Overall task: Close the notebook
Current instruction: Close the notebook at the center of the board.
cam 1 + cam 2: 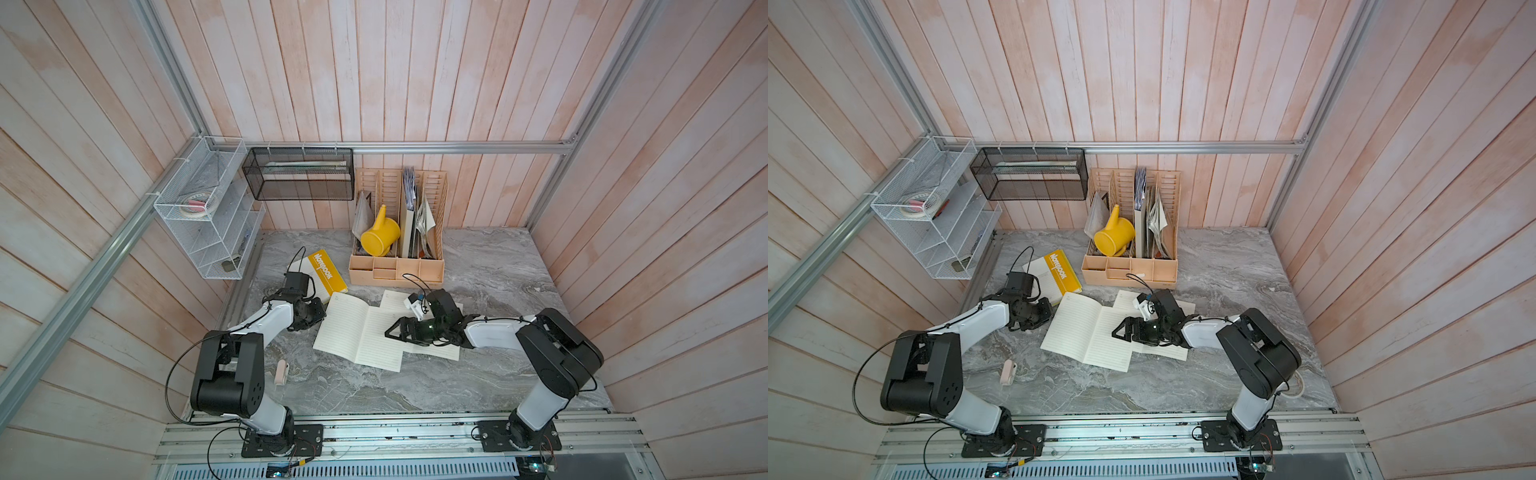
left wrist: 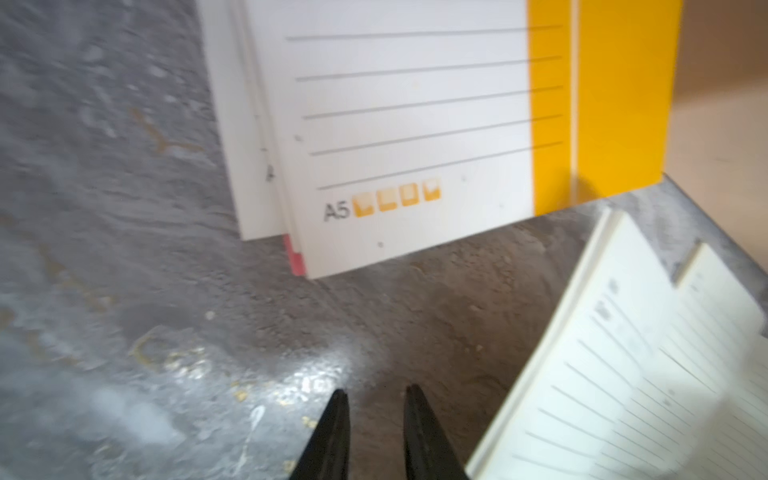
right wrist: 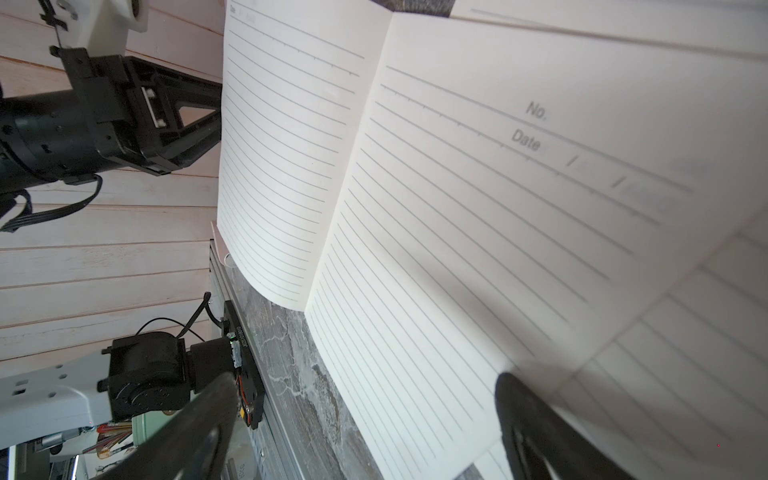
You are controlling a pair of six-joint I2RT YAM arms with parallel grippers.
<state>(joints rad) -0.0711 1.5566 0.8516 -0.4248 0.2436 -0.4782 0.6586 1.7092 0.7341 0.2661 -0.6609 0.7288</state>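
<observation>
Open notebook (image 1: 357, 332) lies flat mid-worktop (image 1: 498, 270) in both top views. Only your left wrist view shows the left pincer (image 2: 377, 390) narrow, empty, beside its edge. Only your right wrist view shows the right pincer (image 3: 365, 384) spread wide over a page.

The cover band of the yellow notebook (image 1: 328, 272) reads "Notebook" in both top views. In the left wrist view its white cover part reads "A5", beside four yellow squares. The page header of the open notebook (image 3: 457, 208) reads "No." and "Date".
</observation>
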